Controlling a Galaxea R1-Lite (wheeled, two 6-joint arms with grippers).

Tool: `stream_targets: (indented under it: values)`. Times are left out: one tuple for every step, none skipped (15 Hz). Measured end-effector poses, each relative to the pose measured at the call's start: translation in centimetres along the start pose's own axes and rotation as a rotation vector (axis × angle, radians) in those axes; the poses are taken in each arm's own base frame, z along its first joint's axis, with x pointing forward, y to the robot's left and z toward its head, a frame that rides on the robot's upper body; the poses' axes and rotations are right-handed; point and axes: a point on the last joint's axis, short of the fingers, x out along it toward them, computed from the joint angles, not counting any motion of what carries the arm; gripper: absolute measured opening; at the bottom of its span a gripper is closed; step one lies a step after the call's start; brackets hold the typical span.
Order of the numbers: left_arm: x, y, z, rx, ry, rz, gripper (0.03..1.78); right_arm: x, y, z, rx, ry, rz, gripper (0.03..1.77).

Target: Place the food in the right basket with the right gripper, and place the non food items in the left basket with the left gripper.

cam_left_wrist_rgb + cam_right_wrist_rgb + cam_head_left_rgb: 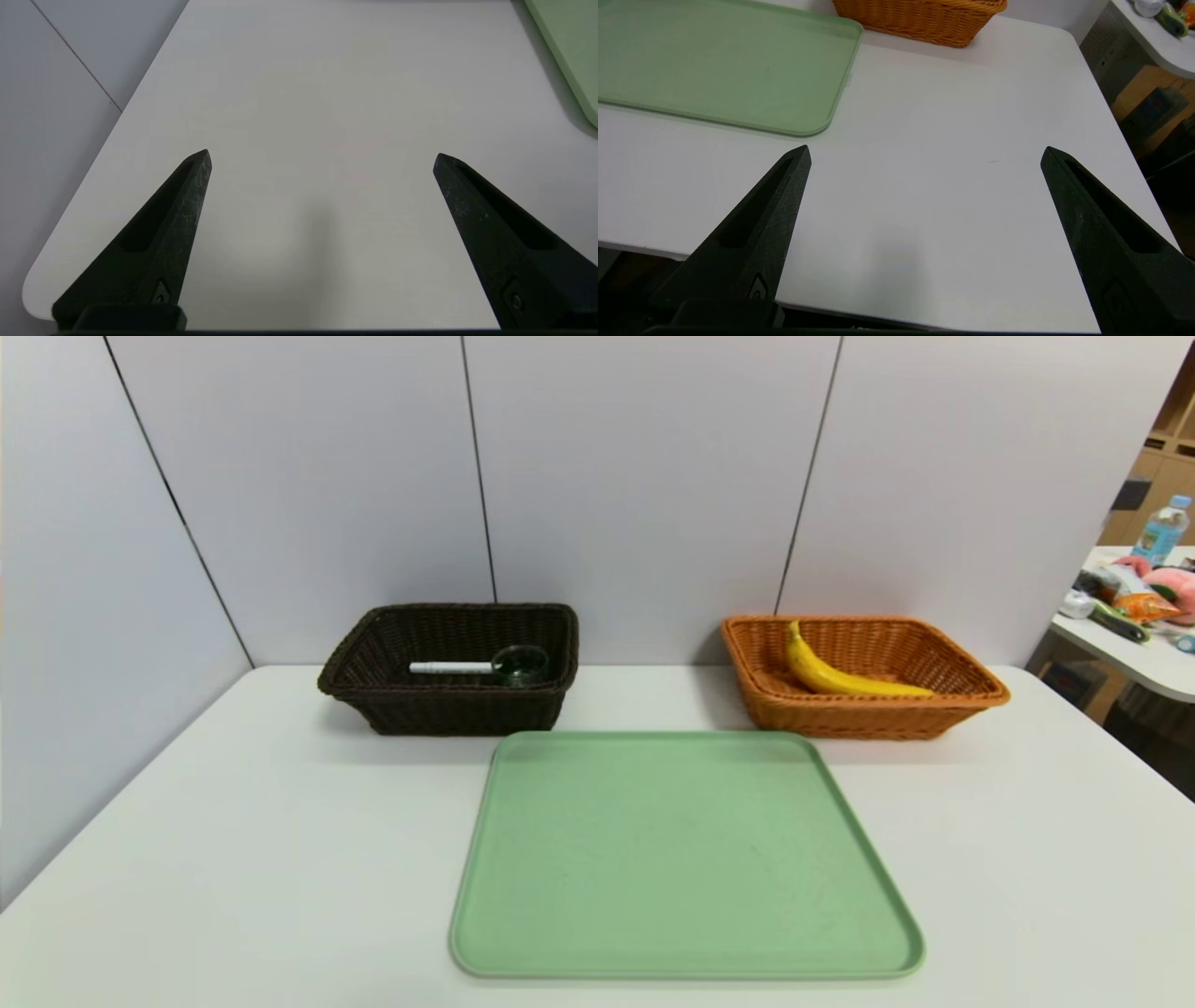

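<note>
Lying half-hidden behind brown basket (pixel 448 709) wall: magnifying glass.

no readable text, labels or numbers

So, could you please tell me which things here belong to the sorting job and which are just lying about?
Job:
- banana in orange basket
- magnifying glass in brown basket
- green tray
- left gripper, right gripper, both open

Lying about:
- clutter on side table
</note>
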Motion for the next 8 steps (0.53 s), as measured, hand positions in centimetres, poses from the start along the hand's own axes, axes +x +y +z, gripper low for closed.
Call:
stream_targets:
  values:
    - [0.2, 0.0, -0.3, -0.001, -0.026, 0.0, 1.69, 0.2, 0.1, -0.5, -0.001, -0.036, -0.011, 1.7]
    - [0.6, -0.1, -0.7, 0.001, -0.063, 0.0, 1.69, 0.4, 0.1, -1.0, 0.002, -0.067, -0.023, 1.7]
    - [1.0, -0.1, -1.3, 0.007, -0.101, -0.002, 1.69, 0.6, 0.2, -1.4, 0.007, -0.089, -0.036, 1.7]
    - [1.4, -0.2, -1.8, 0.018, -0.145, -0.004, 1.69, 0.8, 0.2, -1.7, 0.008, -0.108, -0.045, 1.7]
    - [1.6, -0.2, -2.1, 0.028, -0.183, -0.006, 1.69, 1.1, 0.2, -1.9, 0.008, -0.119, -0.048, 1.7]
    - [1.6, -0.2, -2.3, 0.03, -0.221, -0.006, 1.69, 1.4, 0.3, -2.2, 0.009, -0.133, -0.048, 1.7]
    - [1.7, -0.2, -2.6, 0.031, -0.223, -0.011, 1.69, 1.9, 0.3, -2.5, 0.01, -0.15, -0.048, 1.7]
    - [1.6, -0.2, -2.8, 0.028, -0.231, -0.024, 1.69, 2.5, 0.4, -2.9, 0.011, -0.163, -0.05, 1.7]
